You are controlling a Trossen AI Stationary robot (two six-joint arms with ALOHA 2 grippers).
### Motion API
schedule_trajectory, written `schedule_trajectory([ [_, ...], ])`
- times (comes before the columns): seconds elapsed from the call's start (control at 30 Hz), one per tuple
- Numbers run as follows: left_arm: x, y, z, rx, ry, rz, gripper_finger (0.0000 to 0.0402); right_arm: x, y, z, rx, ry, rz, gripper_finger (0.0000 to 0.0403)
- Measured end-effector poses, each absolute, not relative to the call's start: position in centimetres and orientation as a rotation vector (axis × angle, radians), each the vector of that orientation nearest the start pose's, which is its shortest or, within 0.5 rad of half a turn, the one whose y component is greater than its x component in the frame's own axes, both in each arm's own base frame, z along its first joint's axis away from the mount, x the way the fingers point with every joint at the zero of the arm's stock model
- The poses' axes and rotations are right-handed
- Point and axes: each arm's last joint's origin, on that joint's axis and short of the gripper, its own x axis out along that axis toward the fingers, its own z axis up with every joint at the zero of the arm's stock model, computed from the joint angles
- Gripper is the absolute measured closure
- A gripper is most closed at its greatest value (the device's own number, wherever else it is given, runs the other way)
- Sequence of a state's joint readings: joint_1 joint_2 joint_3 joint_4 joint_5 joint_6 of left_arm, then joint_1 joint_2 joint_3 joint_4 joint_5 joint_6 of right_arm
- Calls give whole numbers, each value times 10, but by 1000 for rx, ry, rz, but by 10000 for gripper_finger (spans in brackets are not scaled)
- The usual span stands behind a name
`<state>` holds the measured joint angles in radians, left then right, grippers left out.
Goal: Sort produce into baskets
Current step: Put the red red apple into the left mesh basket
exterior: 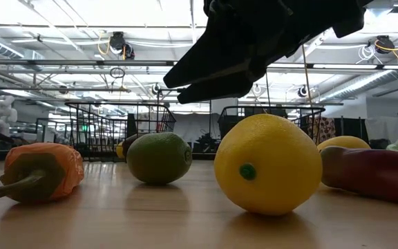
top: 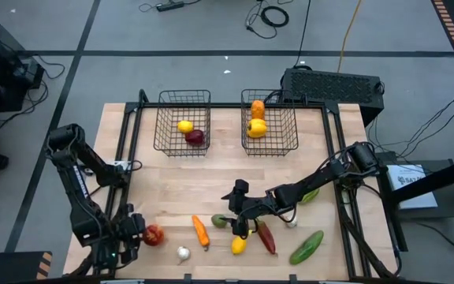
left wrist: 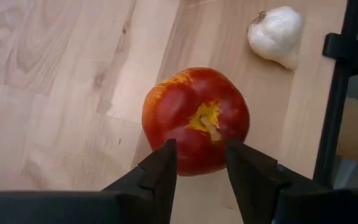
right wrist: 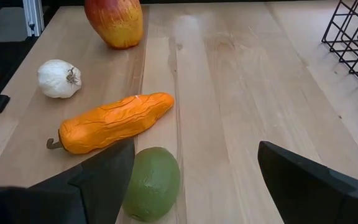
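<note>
A red apple (top: 154, 234) sits on the table near its front left corner, and my left gripper (left wrist: 201, 155) hangs part open above it. My right gripper (top: 241, 225) hangs open just above the table's front middle. A green lime (right wrist: 153, 183) lies by one of its fingers and a yellow lemon (exterior: 268, 162) lies under it. An orange carrot (right wrist: 114, 121) and a white garlic (right wrist: 59, 78) lie between the two grippers. The left basket (top: 164, 134) holds a lemon (top: 185, 125) and a dark red apple (top: 196, 137). The right basket (top: 290, 130) holds orange and yellow pieces. My left gripper holds nothing between its two fingertips (left wrist: 165, 163). The fingers slant steeply down from the table's left front. The apple rests on the table with its stem dimple (left wrist: 205, 118) facing up.
A red chilli (top: 266, 237) and a green cucumber (top: 307, 246) lie at the front right. A pale green piece (top: 310, 195) lies under the right arm. The table's raised frame rail (left wrist: 337, 93) runs close by the apple. Bare wood lies between the baskets and the produce.
</note>
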<state>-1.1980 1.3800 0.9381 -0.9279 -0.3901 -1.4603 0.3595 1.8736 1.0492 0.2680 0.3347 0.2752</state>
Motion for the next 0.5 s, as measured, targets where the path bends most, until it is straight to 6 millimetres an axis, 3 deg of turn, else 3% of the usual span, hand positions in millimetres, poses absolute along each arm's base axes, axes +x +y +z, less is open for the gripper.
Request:
schedule_trajectory([
  [0.23,99,-217,222,-304,1126,145,261,368,128,166,80,521,-48,71],
  [0.5,109,-223,211,-240,1127,138,261,368,128,166,76,521,-47,71],
])
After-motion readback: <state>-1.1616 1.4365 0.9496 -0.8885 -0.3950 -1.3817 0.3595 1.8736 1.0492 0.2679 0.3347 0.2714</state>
